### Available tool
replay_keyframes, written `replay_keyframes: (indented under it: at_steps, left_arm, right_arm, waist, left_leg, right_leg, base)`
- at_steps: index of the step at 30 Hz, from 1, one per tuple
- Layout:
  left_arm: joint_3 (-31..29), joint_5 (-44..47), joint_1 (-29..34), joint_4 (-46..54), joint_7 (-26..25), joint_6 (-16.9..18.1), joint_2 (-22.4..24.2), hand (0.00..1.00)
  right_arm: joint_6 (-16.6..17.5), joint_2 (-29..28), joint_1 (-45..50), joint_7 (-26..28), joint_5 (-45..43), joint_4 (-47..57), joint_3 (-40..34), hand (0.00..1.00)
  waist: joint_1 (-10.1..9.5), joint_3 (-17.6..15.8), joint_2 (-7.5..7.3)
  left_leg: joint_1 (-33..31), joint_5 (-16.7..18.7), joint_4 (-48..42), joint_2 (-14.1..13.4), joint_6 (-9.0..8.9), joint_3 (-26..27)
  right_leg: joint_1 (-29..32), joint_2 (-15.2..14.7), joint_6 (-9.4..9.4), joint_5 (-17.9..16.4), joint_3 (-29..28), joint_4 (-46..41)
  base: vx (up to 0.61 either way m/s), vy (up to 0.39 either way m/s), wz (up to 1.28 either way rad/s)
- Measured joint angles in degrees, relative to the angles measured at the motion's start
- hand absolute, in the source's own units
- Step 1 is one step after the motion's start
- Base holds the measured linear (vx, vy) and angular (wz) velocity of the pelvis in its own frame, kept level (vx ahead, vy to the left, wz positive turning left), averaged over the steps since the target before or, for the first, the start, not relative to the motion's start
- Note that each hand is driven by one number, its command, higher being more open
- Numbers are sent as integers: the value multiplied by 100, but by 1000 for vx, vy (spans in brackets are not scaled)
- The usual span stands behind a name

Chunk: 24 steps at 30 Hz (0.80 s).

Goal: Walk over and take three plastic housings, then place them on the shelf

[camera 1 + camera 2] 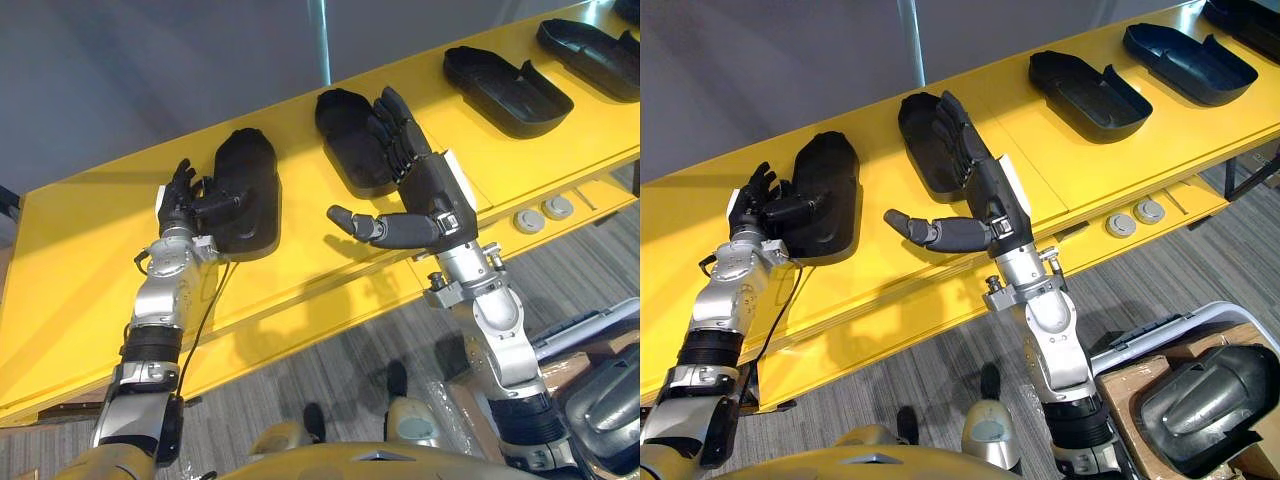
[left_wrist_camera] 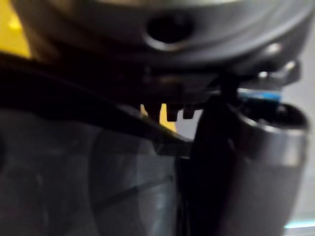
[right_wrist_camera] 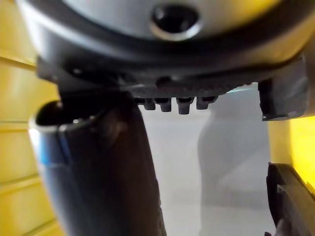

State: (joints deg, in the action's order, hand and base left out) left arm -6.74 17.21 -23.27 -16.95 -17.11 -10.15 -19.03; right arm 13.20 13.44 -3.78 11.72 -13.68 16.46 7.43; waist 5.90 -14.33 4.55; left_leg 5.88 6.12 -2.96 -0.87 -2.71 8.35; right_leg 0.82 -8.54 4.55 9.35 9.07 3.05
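Plastic housings, black, lay in a row along the yellow shelf [image 1: 100, 260], none lifted. The leftmost housing [image 1: 245, 190] lay flat on the shelf with the left hand [image 1: 180, 210] at its left edge. That hand's thumb [image 1: 222, 205] was laid across the housing's top and its fingers [image 1: 180, 180] stood loosely spread just beside the edge, not wrapped round it, so no clear grasp. The second housing [image 1: 345, 135], hollow side up, sat just to the right of the first. The right hand [image 1: 425, 185] was over it, palm facing left. Its fingers [image 1: 395, 125] were straight, reaching across the housing's right part, and its thumb [image 1: 370, 228] stuck out sideways toward the robot's left above bare shelf, holding nothing. Whether the fingers touched the housing could not be told. The third housing [image 1: 505, 90] and fourth housing [image 1: 590, 55] lay further right, apart from both hands, and a fifth housing [image 1: 1250, 15] was cut off at the far right corner. Two round grey discs [image 1: 540, 214] sat side by side on the shelf's lower front ledge, right of the right arm. Below was grey carpet floor [image 1: 330, 370]. At lower right a cardboard box [image 1: 1125, 390] held a dark grey moulded part [image 1: 1210, 400].
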Motion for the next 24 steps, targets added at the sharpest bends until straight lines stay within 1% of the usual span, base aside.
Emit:
replay_keyframes:
  at_steps: [2, 3, 4, 7, 10, 12, 15, 16, 18, 19, 21, 22, 23, 24]
  left_arm:
    - [1, 8, 18, 337, -167, 58, 167, 100]
    - [-7, 17, 25, 612, -219, 146, 289, 100]
    - [-7, 17, 28, 774, -224, 170, 347, 100]
    - [8, 18, 245, 1925, -170, 481, 644, 100]
    - [20, 13, 487, 2556, -64, 649, 817, 100]
    - [18, -54, 675, 2829, -56, 664, 820, 100]
    - [-17, -677, 1077, 3020, -239, 684, 826, 100]
    - [-117, -1048, 1234, 3090, -375, 684, 839, 100]
    - [-274, -1366, 1280, 3099, -562, 687, 868, 100]
    - [-332, -1365, 1280, 3106, -632, 705, 872, 100]
    - [-564, -1381, 1390, 3237, -845, 945, 893, 100]
    - [-608, -1363, 1487, 3349, -854, 1048, 915, 100]
    - [-624, -1345, 1688, 3599, -822, 1255, 988, 100]
    - [-620, -1303, 1958, 3881, -669, 1525, 1081, 100]
  right_arm:
    - [6, -85, 119, -71, 90, -7, 11, 100]
    - [13, -139, 172, -111, 174, -7, 11, 100]
    - [14, -182, 196, -120, 179, -7, 11, 100]
    - [88, -272, 374, -230, 300, -7, 50, 100]
    - [132, -294, 449, -290, 446, -7, 48, 100]
    - [219, -298, 501, -359, 449, -5, 39, 100]
    - [231, -297, 582, -417, 573, -4, -23, 100]
    - [232, -299, 591, -490, 661, 2, -44, 100]
    - [231, -300, 660, -540, 662, 8, -77, 100]
    - [231, -301, 690, -577, 664, 11, -79, 100]
    - [231, -317, 804, -648, 675, 27, -88, 100]
    - [231, -324, 826, -669, 674, 42, -107, 100]
    - [231, -408, 922, -721, 672, 115, -194, 100]
    - [231, -460, 1024, -761, 673, 215, -305, 100]
  waist:
    - [-20, -13, -22]
    - [-27, -18, -32]
    - [-36, -19, -33]
    - [-54, -17, -35]
    - [-47, -5, -33]
    - [-56, 1, -34]
    - [-71, 63, -21]
    - [-93, 109, -30]
    - [-130, 184, -53]
    - [-148, 207, -64]
    - [-198, 309, -121]
    - [-196, 328, -140]
    - [-223, 364, -165]
    - [-243, 393, -179]
  left_leg:
    - [65, 9, 3, -17, -5, 22]
    - [77, 33, -10, -28, -7, 23]
    - [80, 41, -19, -31, -5, 24]
    - [101, 97, -92, -66, -1, 54]
    - [171, 112, -90, -81, -12, 56]
    - [191, 115, -93, -83, -12, 52]
    - [263, 176, -89, -98, -44, 54]
    - [262, 190, -90, -110, -29, 67]
    - [252, 191, -89, -126, -31, 67]
    - [252, 191, -89, -133, -32, 67]
    - [247, 177, -92, -158, -14, 65]
    - [247, 180, -94, -163, -19, 65]
    - [247, 180, -99, -166, -22, 64]
    - [247, 183, -101, -167, -26, 64]
  right_leg:
    - [-47, 21, -1, -1, -15, 3]
    - [-76, 30, -4, -3, -14, 8]
    - [-84, 33, -5, -3, -14, 8]
    - [-125, 64, -17, -12, -30, 17]
    - [-200, 76, -30, -21, -17, 35]
    - [-242, 77, -30, -20, -4, 67]
    - [-346, 91, -22, -13, 22, 130]
    - [-346, 100, -23, -14, 25, 131]
    - [-346, 112, -31, -20, 40, 132]
    - [-346, 118, -33, -21, 41, 131]
    - [-344, 143, -37, -24, 45, 133]
    - [-344, 147, -38, -25, 45, 133]
    - [-344, 150, -40, -26, 45, 134]
    - [-345, 151, -40, -26, 45, 134]
  base:
    - [-15, -8, -6]
    - [-19, -7, -4]
    - [0, 0, 0]
    - [-20, -8, -6]
    - [0, 0, 0]
    - [-33, -7, 1]
    - [-14, -3, 1]
    - [0, 0, 0]
    - [-8, -5, 4]
    - [-1, -8, 3]
    - [0, 0, 0]
    - [0, 0, 0]
    - [0, 0, 0]
    - [0, 0, 0]
